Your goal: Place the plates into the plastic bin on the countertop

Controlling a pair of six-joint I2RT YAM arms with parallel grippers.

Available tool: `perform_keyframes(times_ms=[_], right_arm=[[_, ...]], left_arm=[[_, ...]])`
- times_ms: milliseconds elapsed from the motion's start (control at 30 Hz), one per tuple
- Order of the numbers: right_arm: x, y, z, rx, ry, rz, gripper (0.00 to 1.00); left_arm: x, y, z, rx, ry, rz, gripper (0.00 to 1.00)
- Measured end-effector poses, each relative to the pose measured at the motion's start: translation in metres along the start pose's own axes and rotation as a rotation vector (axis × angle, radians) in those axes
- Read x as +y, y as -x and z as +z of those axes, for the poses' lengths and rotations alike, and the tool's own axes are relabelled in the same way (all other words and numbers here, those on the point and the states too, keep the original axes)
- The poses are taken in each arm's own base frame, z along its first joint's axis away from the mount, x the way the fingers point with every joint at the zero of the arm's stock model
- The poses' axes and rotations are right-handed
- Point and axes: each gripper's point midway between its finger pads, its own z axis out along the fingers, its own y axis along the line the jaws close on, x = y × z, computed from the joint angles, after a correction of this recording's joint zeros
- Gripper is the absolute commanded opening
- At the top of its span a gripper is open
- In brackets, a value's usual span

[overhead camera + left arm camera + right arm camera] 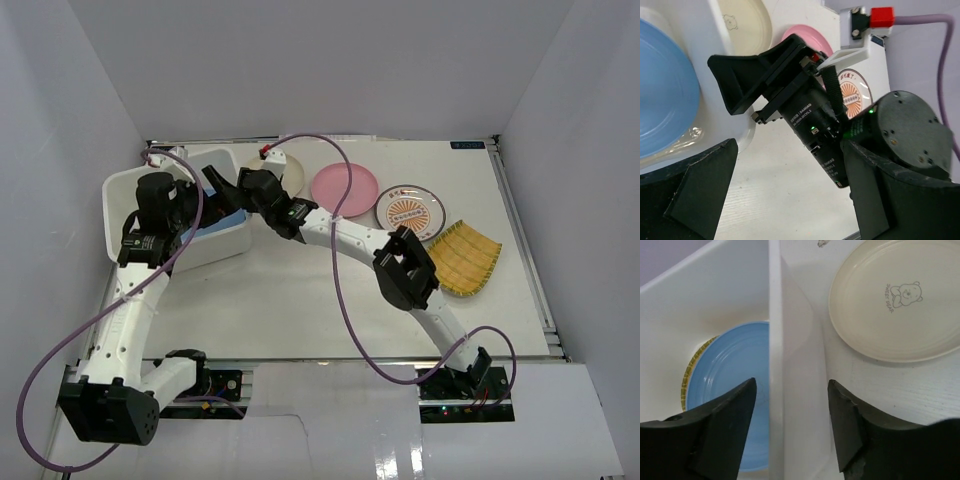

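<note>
Countertop (300, 300) holds plastic bin (120, 200), blue plate (740, 370) face-up inside; right fingers (725, 425) spread astride bin wall; left fingers (695, 195) wide.

The left arm (125, 305) and right arm (345, 235) have white link shells and black joint housings. A purple cable (920, 19) runs along each. The right arm's black motor (807, 125) bears white DAMIAO lettering and green lights. The fingers (725, 425) of the right gripper (792, 385) are matte black and wedge-shaped.
</note>
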Motion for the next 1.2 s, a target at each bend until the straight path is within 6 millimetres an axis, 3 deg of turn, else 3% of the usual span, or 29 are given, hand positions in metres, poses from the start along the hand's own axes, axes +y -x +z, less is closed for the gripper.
perform_keyframes(times_ms=[133,233,333,367,500,633,767,967,1100,1200], right_arm=[[-0.021,0.002,-0.007,0.043,0.02,-0.002,0.77],[-0.036,0.013,-0.032,0.075,0.06,0.003,0.8],[-0.061,0.043,-0.07,0.066,0.094,0.011,0.64],[-0.072,0.059,-0.084,0.044,0.107,0.017,0.51],[-0.13,0.109,-0.118,-0.013,0.117,-0.017,0.46],[-0.204,0.117,-0.118,0.034,0.045,-0.094,0.48],[-0.246,0.085,-0.107,0.178,0.012,-0.234,0.56],[-0.268,0.038,-0.095,0.34,0.054,-0.426,0.62],[-0.288,0.03,-0.092,0.374,0.023,-0.447,0.6],[-0.305,0.043,-0.092,0.351,-0.011,-0.429,0.59]], left_arm=[[-0.014,0.009,-0.004,-0.018,-0.038,0.007,0.97],[-0.026,0.015,-0.006,-0.035,-0.066,0.007,0.94],[-0.045,0.011,-0.006,-0.028,-0.111,0.007,0.9],[-0.053,0.008,-0.005,-0.018,-0.126,0.011,0.89],[-0.105,-0.02,0.011,0.058,-0.2,0.075,0.88],[-0.143,-0.051,0.046,0.119,-0.208,0.143,0.87],[-0.13,-0.064,0.111,0.152,-0.076,0.185,0.85],[-0.09,-0.089,0.203,0.215,0.127,0.228,0.82],[-0.069,-0.1,0.244,0.248,0.215,0.237,0.78],[-0.05,-0.102,0.267,0.255,0.268,0.234,0.77]])
